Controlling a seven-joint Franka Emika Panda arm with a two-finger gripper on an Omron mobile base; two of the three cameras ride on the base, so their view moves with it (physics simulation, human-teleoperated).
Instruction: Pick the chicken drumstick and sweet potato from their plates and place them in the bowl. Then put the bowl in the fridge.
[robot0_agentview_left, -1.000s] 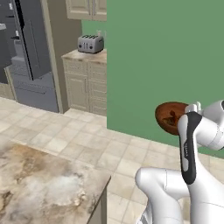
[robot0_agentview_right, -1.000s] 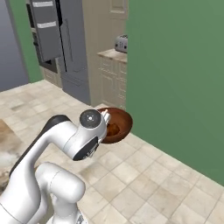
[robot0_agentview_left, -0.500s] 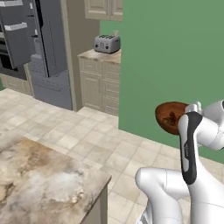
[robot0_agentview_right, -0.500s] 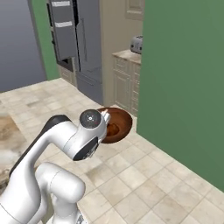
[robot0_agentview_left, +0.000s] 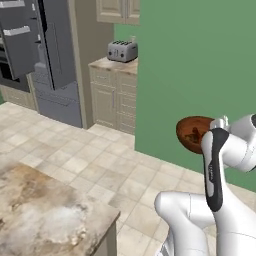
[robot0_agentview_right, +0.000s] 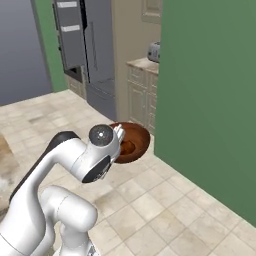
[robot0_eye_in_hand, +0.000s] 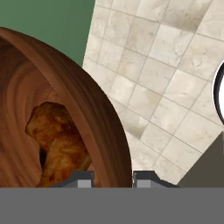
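From the left, bowl (robot0_agentview_left: 192, 134) aloft beside the arm, fridge (robot0_agentview_left: 47, 55) well apart; from the right, likewise; hand view: hand (robot0_eye_in_hand: 113, 177) pinching the rim, chicken drumstick (robot0_eye_in_hand: 54, 142) inside, likely spilling if tilted.

Bowl (robot0_eye_in_hand: 87, 109): dark wood-like, raised above floor, tilted.
Chicken drumstick (robot0_eye_in_hand: 57, 140): golden-brown, lying inside bowl.
Fridge (robot0_agentview_left: 50, 55): grey, door open.

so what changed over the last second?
The base drove and turned: in both base views the fridge and toaster slid right and grew nearer. That is camera motion; nothing in the room shifted. Unchanged: the gripper stays shut on the rim of the bowl, food still inside, arm pose the same.
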